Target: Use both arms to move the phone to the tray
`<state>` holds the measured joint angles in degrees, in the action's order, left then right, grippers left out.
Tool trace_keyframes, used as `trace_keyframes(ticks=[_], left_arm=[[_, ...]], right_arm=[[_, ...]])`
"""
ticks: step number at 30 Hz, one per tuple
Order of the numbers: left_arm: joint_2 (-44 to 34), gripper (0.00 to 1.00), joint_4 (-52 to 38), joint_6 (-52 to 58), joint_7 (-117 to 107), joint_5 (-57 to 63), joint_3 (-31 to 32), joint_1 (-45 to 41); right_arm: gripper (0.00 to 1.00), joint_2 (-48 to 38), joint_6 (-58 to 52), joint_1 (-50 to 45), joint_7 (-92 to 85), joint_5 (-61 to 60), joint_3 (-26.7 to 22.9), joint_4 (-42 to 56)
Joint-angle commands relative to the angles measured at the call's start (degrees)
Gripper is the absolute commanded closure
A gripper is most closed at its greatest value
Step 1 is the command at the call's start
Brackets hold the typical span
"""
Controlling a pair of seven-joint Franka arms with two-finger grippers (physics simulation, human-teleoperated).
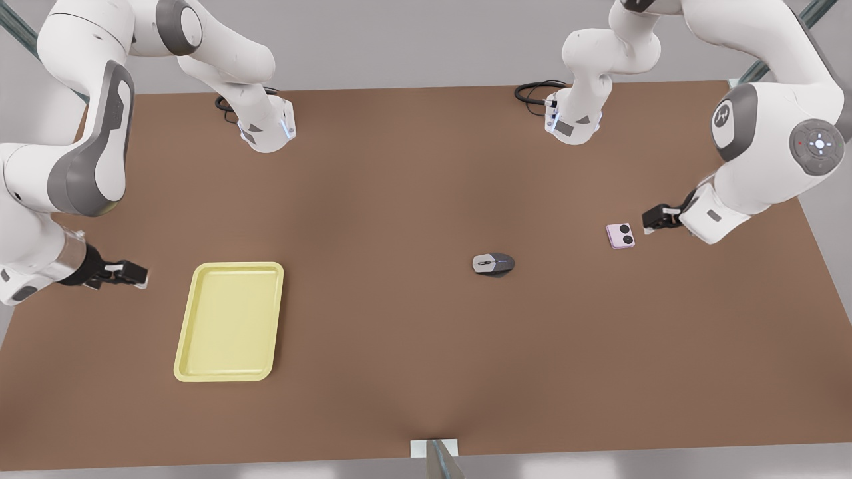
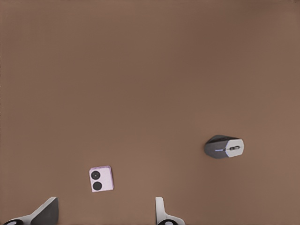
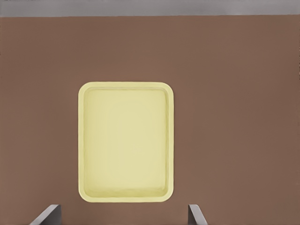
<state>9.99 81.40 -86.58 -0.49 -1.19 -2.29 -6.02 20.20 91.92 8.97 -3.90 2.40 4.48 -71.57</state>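
Brown tabletop (image 1: 399, 186): holds 1 phone, 1 tray, 1 mouse; 2 arms above.
Hidden/cut off: both arms' upper links run out of the front view; the fingers (image 2: 47, 212) are cropped in the left wrist view.
Phone (image 1: 620, 235): pale pink, nearly square so no clear long axis, flat, two dark circles up; front view's right, bare table, ungripped.
Left gripper (image 1: 655, 218): just beside phone, apart from it, fingers spread, empty.
Right gripper (image 1: 130, 273): near tray, fingers apart, empty.
Tray (image 1: 229, 322): pale yellow, empty, front view's left, long axis near-to-far.
Mouse (image 1: 493, 264): grey-black, between phone and tray.
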Motion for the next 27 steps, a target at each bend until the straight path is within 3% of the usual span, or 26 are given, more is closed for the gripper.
trace_keyframes(ticks=[1, 3, 6, 11, 16, 21, 27], left_arm=[[-0.1, 0.00, 0.1, -3.4, 1.4, 0.4, 0.0, 0.0], [-1.8, 0.00, 6.4, -8.1, 1.1, 0.4, -0.1, 0.0], [-9.2, 0.00, 30.3, -29.8, 1.1, 0.3, -4.3, -0.1], [-6.6, 0.00, 49.0, -53.6, 1.5, 0.1, -7.7, -0.1], [-1.6, 0.00, 54.2, -62.9, 8.1, -0.1, -11.5, 0.0], [1.4, 0.00, 60.2, -72.4, 8.1, -0.5, -11.5, -0.1], [2.5, 0.00, 61.7, -72.9, 9.8, -0.4, -11.9, 0.0]], right_arm=[[0.00, -0.1, 3.1, 0.0, -2.2, 0.0, 0.0, 0.0], [0.00, -0.1, 3.1, 0.0, -2.2, 0.0, 0.0, 0.0], [0.00, -0.1, 3.1, 0.0, -2.2, 0.0, 0.0, 0.0], [0.00, -0.1, 3.0, 0.0, -2.2, 0.0, 0.0, 0.0], [0.00, -0.1, 3.0, 0.0, -2.2, 0.0, 0.0, 0.0], [0.00, -0.1, 3.1, 0.0, -2.2, 0.0, 0.0, 0.0], [0.00, -0.1, 3.1, 0.0, -2.2, 0.0, 0.0, 0.0]])
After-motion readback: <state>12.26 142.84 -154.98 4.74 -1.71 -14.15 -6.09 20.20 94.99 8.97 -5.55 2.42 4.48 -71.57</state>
